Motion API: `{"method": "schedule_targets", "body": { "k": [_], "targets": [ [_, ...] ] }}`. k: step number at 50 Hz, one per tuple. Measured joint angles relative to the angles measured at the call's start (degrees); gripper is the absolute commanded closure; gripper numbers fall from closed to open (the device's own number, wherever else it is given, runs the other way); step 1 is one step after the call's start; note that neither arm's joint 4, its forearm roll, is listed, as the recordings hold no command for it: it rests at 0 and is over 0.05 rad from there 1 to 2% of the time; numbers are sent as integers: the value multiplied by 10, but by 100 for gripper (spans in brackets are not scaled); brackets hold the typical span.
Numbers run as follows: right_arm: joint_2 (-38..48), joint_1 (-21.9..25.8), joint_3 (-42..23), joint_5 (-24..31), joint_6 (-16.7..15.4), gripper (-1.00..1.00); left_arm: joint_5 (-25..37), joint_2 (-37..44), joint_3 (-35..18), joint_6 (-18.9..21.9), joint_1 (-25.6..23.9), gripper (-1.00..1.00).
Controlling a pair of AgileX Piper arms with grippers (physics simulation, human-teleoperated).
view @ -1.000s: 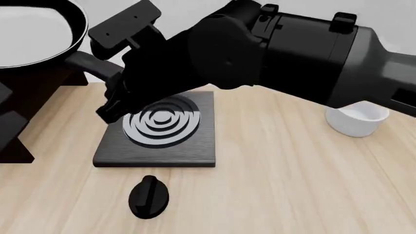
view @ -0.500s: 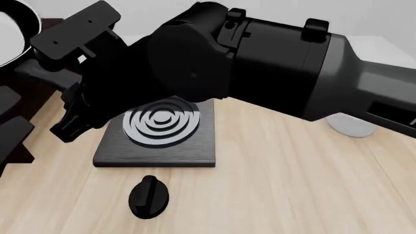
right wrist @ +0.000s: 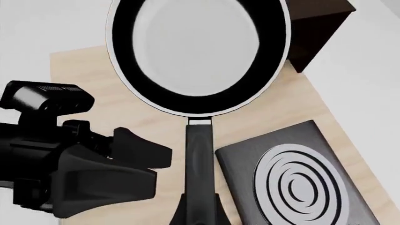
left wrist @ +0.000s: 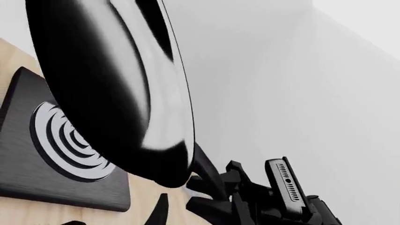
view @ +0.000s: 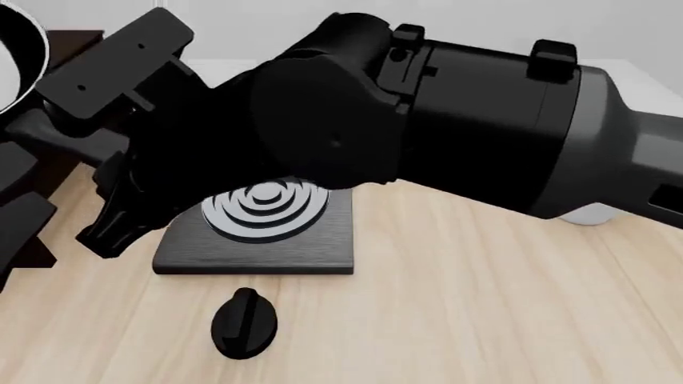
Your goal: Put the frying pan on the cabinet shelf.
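The frying pan is glossy black with a pale rim. Its long handle runs back into my right gripper, which is shut on it. In the front view only the pan's rim shows at the far left edge, held in the air beside the dark brown cabinet. My right gripper reaches across over the stove plate. The cabinet's corner lies just past the pan. The pan's underside fills the upper left of the left wrist view. My left gripper is open and empty, below the pan's handle side.
A flat black stove plate with grey rings lies under my right arm. A black knob stands in front of it. A white bowl peeks out under the right arm at the right.
My right arm has swung left with the pan, which went from the upper left corner to almost out of the front view. In the last half second it moved only slightly.
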Motion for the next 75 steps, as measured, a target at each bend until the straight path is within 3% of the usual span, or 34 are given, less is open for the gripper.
{"method": "schedule_targets", "body": {
  "k": [46,47,71,72,75],
  "targets": [
    [-37,30,88,-50,1,100,-20,6,21,-5,5,-100],
    [-37,30,89,-51,2,100,-21,6,22,-5,5,100],
    [-49,36,101,-62,12,100,-27,-1,24,0,0,100],
    [-50,37,102,-63,13,-100,-28,-1,24,1,0,100],
    [-59,37,106,-67,13,-100,-24,0,26,-3,2,100]
  ]
}}
